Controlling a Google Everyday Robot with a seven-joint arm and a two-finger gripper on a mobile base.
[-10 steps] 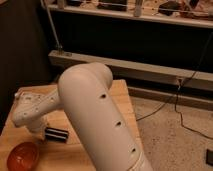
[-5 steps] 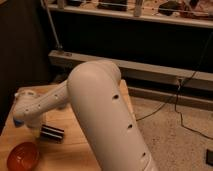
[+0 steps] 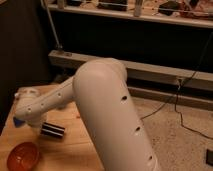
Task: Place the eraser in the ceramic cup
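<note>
We see the long black rectangular eraser with thin white stripes [image 3: 52, 131] held above the pale wooden table [image 3: 75, 147], not in any cup. The gripper [image 3: 33, 122] is clenched shut at the white arm's [image 3: 105, 110] far end, around the eraser, already lifting it. The ceramic cup is hidden from us.

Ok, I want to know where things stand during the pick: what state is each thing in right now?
pincer: shut on the eraser, mostly hidden at the arm's tip, low over the table's left side.
eraser: held at the arm's tip, lifted off the table.
orange bowl: upright at the table's near left corner, looks empty.
ceramic cup: cannot be made out.
</note>
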